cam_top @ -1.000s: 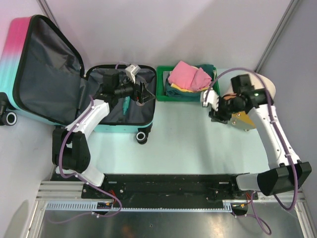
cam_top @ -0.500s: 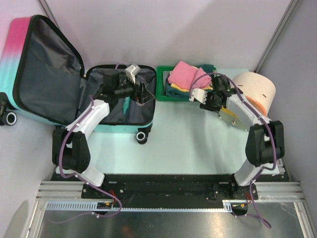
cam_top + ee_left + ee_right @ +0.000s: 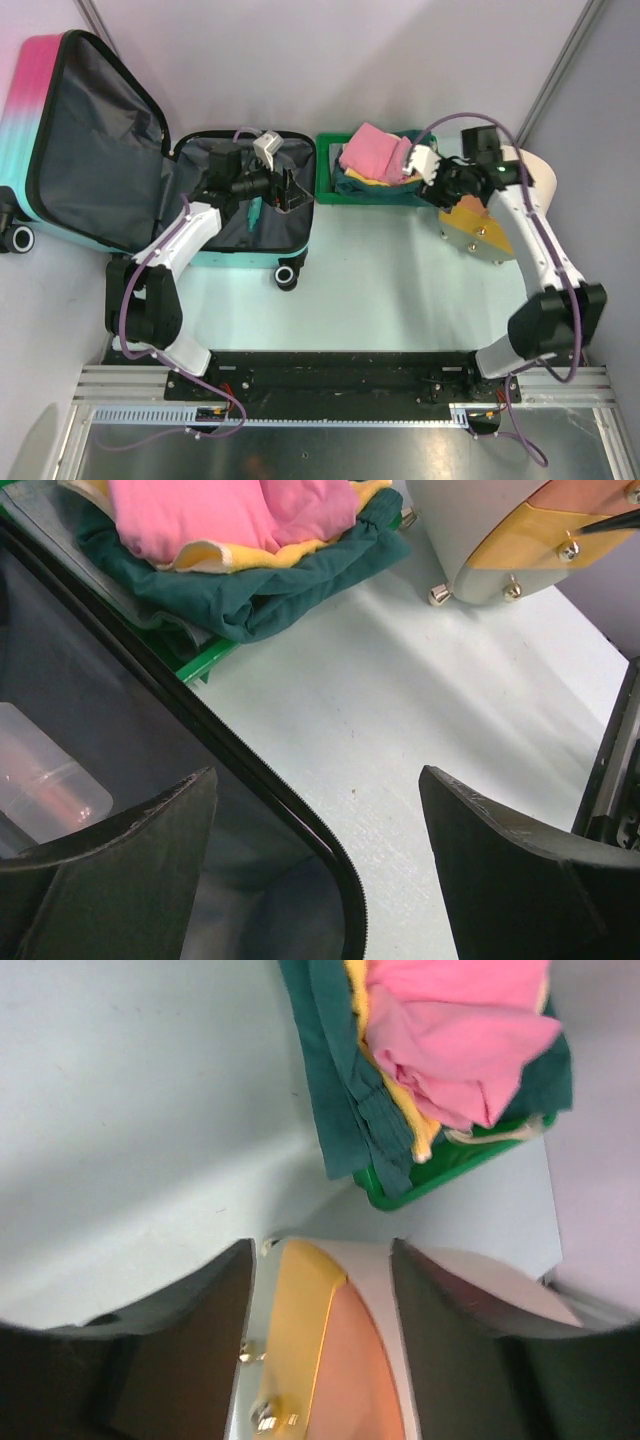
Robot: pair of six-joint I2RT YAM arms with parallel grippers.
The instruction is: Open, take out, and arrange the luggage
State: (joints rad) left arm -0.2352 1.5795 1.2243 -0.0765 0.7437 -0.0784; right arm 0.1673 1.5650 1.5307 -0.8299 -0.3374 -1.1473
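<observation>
On the pale table [image 3: 370,270], the luggage [image 3: 130,160] is lying open. The left gripper [image 3: 290,190] is hovering wide over its rim; the right gripper [image 3: 428,165] is open and empty in the air between the green tray and the white-and-orange cylinder [image 3: 500,210].

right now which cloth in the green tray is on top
The pink cloth is on top; the yellow and dark green ones lie under it.

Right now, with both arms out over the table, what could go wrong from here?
1. The right gripper hangs beside the heaped clothes in the green tray; a sweep could drag them out.
2. The white-and-orange cylinder lies on its side under the right arm, so a nudge might roll it.
3. The left gripper, jaws wide, sits at the open luggage rim and could catch its zipper edge.
</observation>
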